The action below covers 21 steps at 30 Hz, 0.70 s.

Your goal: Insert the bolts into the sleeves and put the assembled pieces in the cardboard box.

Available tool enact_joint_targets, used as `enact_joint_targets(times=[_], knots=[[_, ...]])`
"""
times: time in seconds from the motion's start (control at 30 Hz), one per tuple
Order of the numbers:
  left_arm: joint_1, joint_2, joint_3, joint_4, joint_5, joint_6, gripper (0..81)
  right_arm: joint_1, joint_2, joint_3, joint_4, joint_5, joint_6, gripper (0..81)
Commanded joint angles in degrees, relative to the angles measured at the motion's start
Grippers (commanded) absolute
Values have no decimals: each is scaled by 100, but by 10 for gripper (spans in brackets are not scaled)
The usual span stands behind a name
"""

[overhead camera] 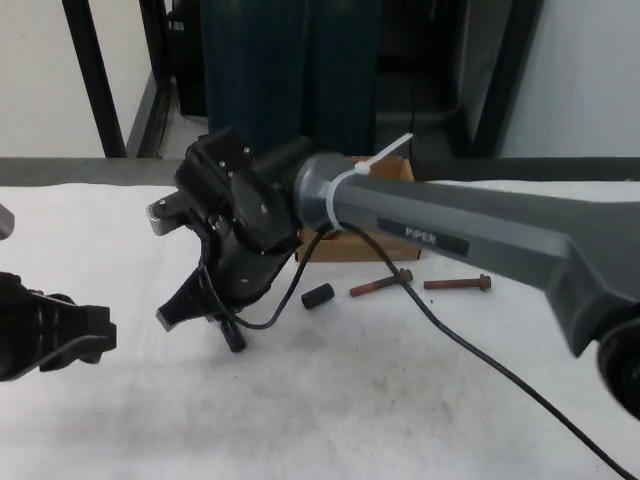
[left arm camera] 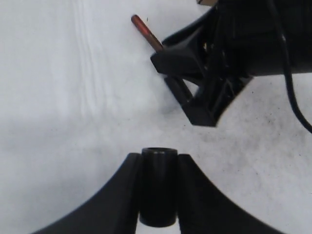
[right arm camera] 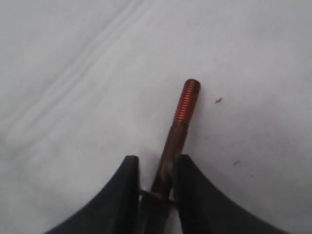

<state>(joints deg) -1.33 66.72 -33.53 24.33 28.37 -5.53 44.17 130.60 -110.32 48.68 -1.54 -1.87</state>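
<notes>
The left fingers (left arm camera: pixel 127 190) clamp a black sleeve (left arm camera: pixel 158 190) between them; the right fingers (right arm camera: pixel 127 187) clamp a bolt (right arm camera: pixel 181 117), threads protruding.

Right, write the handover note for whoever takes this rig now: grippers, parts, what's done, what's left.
Left gripper: shut on a black sleeve, open end outward.
Right gripper: shut on a bolt, threaded end sticking out past the fingers.
On the bench: one loose sleeve and two loose bolts, near the cardboard box. The right arm hides the box's inside.
Done: one bolt and one sleeve picked up, not yet joined.
Left: push the held bolt into the held sleeve, box that piece, then deal with the loose parts.
</notes>
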Motion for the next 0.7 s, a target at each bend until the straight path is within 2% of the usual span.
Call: enact_joint_targets(times=[0.0, 0.27, 0.47, 0.67], knots=[[13, -62, -60, -204, 4, 71, 8, 32, -488, -25, 193, -110, -357, 2], [13, -62, -60, -314, 4, 328, 8, 164, -1631, 466, 573, -122, -1369, 2], [13, -142, -2, -414, 4, 342, 8, 175, -2166, 1553, 1680, -807, -1653, 2], [13, -289, -3, -412, 4, 342, 8, 190, -2197, 2611, 2143, -733, -3287, 2]])
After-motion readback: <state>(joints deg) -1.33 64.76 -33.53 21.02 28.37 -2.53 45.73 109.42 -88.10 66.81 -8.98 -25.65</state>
